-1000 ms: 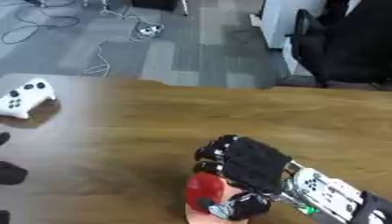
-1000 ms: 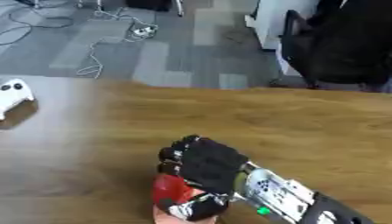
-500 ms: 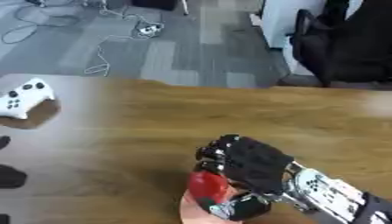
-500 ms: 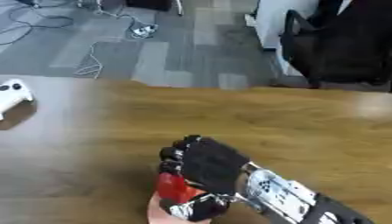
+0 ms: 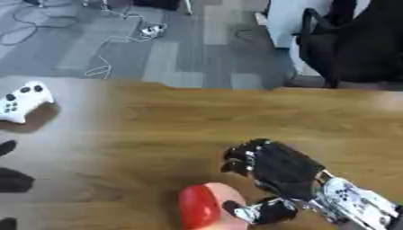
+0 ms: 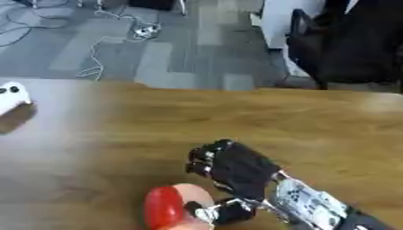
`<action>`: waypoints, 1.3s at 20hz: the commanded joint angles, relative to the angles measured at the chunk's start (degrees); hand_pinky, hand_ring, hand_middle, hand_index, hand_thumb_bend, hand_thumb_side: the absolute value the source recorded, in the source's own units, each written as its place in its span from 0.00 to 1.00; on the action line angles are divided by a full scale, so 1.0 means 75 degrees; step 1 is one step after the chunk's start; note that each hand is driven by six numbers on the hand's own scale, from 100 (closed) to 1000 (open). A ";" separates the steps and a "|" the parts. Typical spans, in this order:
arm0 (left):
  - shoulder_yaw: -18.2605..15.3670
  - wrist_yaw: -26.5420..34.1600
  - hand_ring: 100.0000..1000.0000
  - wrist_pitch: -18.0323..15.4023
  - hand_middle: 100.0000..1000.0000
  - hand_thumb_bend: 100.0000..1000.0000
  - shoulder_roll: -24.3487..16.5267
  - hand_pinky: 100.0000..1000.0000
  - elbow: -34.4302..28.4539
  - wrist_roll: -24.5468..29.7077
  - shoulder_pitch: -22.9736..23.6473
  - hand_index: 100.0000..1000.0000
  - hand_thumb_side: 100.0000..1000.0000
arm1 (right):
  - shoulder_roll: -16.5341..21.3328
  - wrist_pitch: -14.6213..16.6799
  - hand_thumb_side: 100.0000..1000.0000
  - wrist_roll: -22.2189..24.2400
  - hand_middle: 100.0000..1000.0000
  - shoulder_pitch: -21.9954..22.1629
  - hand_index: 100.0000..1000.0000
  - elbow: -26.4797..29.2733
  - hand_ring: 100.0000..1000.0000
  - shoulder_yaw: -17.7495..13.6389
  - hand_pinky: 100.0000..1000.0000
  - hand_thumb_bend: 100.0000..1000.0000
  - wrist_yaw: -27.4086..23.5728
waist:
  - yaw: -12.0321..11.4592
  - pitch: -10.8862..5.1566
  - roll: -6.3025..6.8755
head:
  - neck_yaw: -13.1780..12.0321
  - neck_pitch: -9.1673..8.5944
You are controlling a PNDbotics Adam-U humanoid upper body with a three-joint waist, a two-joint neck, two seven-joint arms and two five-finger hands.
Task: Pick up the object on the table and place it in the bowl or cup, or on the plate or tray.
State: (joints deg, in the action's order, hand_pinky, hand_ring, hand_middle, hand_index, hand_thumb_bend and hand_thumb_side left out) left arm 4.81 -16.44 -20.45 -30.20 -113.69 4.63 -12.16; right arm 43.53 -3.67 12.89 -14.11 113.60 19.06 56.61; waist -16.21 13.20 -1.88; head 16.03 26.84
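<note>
Fingers of the right hand [image 5: 279,173] are open beside the red thing [image 5: 197,209], low over the surface [image 5: 197,117]; a pink bowl shows under it.

table [image 5: 236,112]: wood grain, brown, smooth, slight sheen
right hand [image 5: 277,170]: matt black casing, looks plastic; wrist section white and silver
red object [image 5: 197,210]: smooth, glossy red
pink dish [image 6: 197,197]: smooth, pale pink, low sheen
game controller [image 5: 22,99]: white plastic, smooth
floor [image 5: 157,40]: grey, matt
</note>
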 commanded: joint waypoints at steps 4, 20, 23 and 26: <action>-0.0204 -0.0072 1.00 0.0270 0.60 0.00 0.0063 0.69 -0.0121 -0.0219 0.0231 0.73 0.68 | 0.0075 -0.0667 0.63 -0.0476 0.73 0.0573 0.77 0.0130 0.64 -0.0576 0.52 0.43 -0.0829 | 0.0330 -0.0286 0.0065 | -0.0748 -0.0207; -0.0353 0.0742 1.00 0.0904 0.69 0.00 0.1106 0.80 0.0709 -0.0801 0.0298 0.80 0.92 | -0.1998 -0.0548 0.50 -0.2405 0.77 0.1268 0.80 0.0132 0.68 -0.1507 0.53 0.40 -0.3727 | 0.2057 -0.0689 -0.0236 | -0.3494 -0.1116; -0.0295 0.1062 1.00 0.0925 0.72 0.01 0.1270 0.86 0.0916 -0.0866 0.0208 0.82 0.88 | -0.2386 -0.0483 0.58 -0.2906 0.78 0.1403 0.82 0.0132 0.67 -0.1619 0.52 0.33 -0.4330 | 0.2262 -0.0731 -0.0307 | -0.3968 -0.1321; -0.0178 0.1402 1.00 0.0965 0.73 0.03 0.1439 0.89 0.1114 -0.0838 0.0092 0.83 0.89 | -0.2698 -0.0234 0.57 -0.3600 0.77 0.1564 0.83 0.0132 0.66 -0.1641 0.52 0.33 -0.5107 | 0.2382 -0.0771 -0.0341 | -0.4314 -0.1503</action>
State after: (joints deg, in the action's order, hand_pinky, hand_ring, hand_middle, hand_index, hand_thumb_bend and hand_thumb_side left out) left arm 3.24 -7.15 -13.40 -19.52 -105.16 -1.60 -10.76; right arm 23.50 -6.01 -12.18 -2.29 113.61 7.50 20.54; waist 1.65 8.19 -4.56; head -14.93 16.64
